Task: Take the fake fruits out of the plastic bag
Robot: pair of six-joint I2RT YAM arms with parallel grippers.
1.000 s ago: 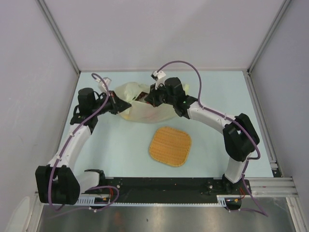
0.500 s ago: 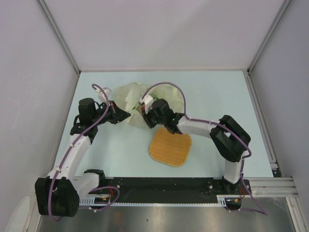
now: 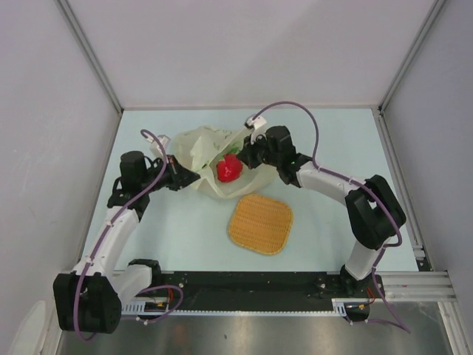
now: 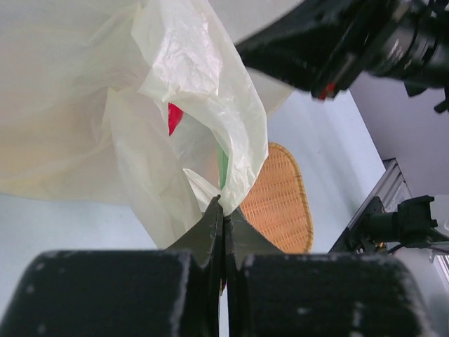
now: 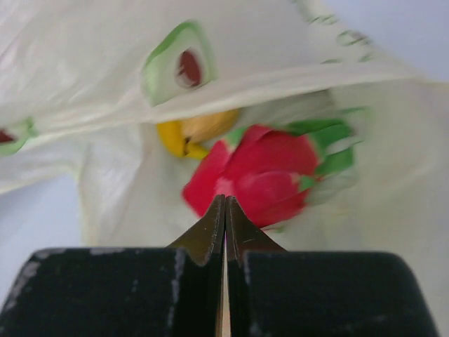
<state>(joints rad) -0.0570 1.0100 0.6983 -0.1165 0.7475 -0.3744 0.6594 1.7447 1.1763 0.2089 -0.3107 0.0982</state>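
Observation:
The pale yellow-green plastic bag [image 3: 198,150] lies crumpled at the back centre of the table. My left gripper [image 3: 194,177] is shut on a fold of the bag's near edge [image 4: 231,189] and holds it up. My right gripper [image 3: 247,157] is shut and empty, close to the red dragon fruit [image 3: 228,168] with green tips, which lies in the bag's mouth. In the right wrist view the dragon fruit [image 5: 263,175] is blurred at the closed tips [image 5: 224,202]. A yellow fruit [image 5: 189,133] lies behind it inside the bag [image 5: 105,84]. The grape bunch is not clearly visible.
The orange woven square mat [image 3: 260,223] lies on the pale blue table in front of the bag, also in the left wrist view [image 4: 280,203]. Grey walls close the left, back and right. The right arm [image 4: 344,38] hangs over the bag.
My right gripper was at the near edge of the bag half a second ago and has now moved back and to the right. The left gripper keeps its hold on the bag.

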